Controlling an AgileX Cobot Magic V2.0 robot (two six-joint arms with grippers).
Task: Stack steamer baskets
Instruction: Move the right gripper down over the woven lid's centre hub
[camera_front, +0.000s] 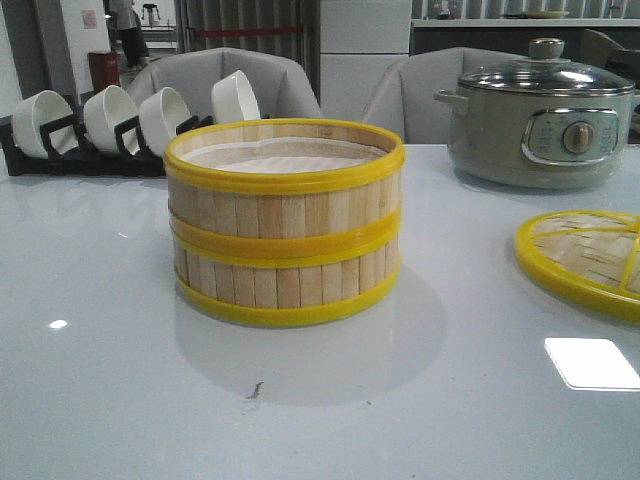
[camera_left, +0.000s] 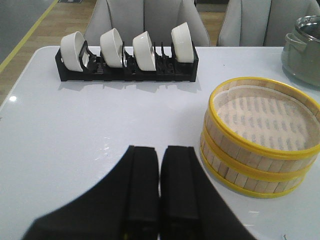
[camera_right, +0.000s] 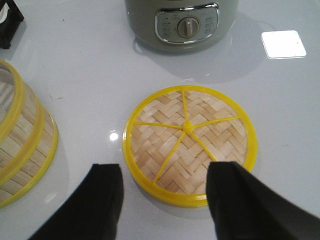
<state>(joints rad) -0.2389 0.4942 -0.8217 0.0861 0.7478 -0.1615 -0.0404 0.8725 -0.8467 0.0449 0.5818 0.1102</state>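
Closest to us on the front view, the glossy white desk (camera_front: 120, 400) shows a small dark speck just in front of the steamer baskets and a bright square reflection off to the right. Just beyond that, we see the two steamer baskets at the middle of the desk, the upper basket (camera_front: 285, 190) sitting squarely on the lower basket (camera_front: 287, 283), their yellow rims meeting in a band halfway up and a whitish liner showing inside the top one. To the right of the stack, well apart from it, we find a round woven bamboo lid (camera_front: 590, 258) with a yellow rim and yellow spokes, lying flat on the desk. Our right end effector (camera_right: 165, 200) hangs above the near edge of that lid with its black fingers spread wide, gripping nothing. Our left end effector (camera_left: 159, 195) hovers over bare desk beside the stack, its two black fingers pressed together and empty. Farther back on the left, we see a black rack (camera_front: 90, 150) holding four white bowls (camera_front: 163, 118) on edge. At the far right stands a grey-green electric pot (camera_front: 540, 125) with a glass lid and a front dial, and behind the desk we make out grey chairs (camera_front: 215, 75).
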